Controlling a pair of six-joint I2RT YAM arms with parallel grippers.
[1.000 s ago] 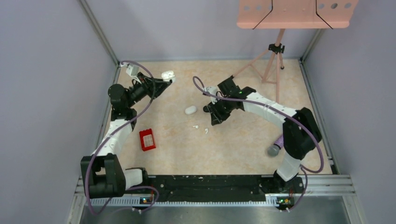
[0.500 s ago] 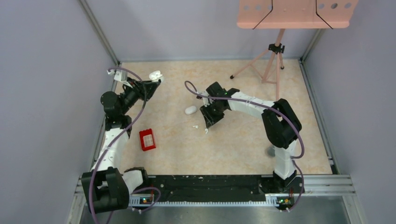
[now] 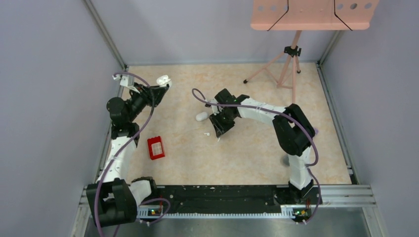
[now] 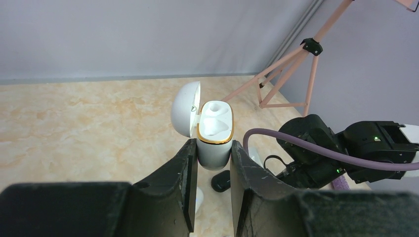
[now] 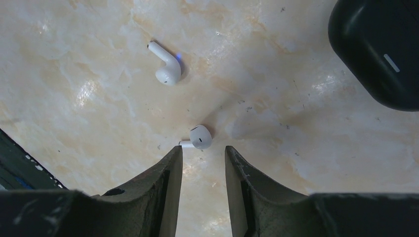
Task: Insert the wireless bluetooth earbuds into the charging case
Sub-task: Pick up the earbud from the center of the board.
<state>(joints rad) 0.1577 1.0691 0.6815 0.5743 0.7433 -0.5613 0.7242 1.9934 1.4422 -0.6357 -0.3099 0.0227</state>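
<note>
My left gripper (image 4: 211, 150) is shut on a white charging case (image 4: 215, 134) with a gold rim, its lid open and both sockets empty; it is held up at the back left (image 3: 163, 80). Two white earbuds lie on the table: one (image 5: 200, 137) just beyond my right gripper's fingertips, another (image 5: 167, 71) farther off. They show in the top view as one earbud (image 3: 218, 139) and the other (image 3: 207, 134). My right gripper (image 5: 203, 148) is open, low over the table, (image 3: 219, 129) with the near earbud at the gap's mouth.
A black case (image 5: 383, 52) lies right of my right gripper, also seen under the left one (image 4: 221, 181). A closed white case (image 3: 201, 116) lies mid-table. A red box (image 3: 155, 147) sits at left. A pink tripod (image 3: 288, 61) stands at back right.
My right gripper has moved left and down toward the two earbuds. My left arm swung slightly left with the open case, then held still.
</note>
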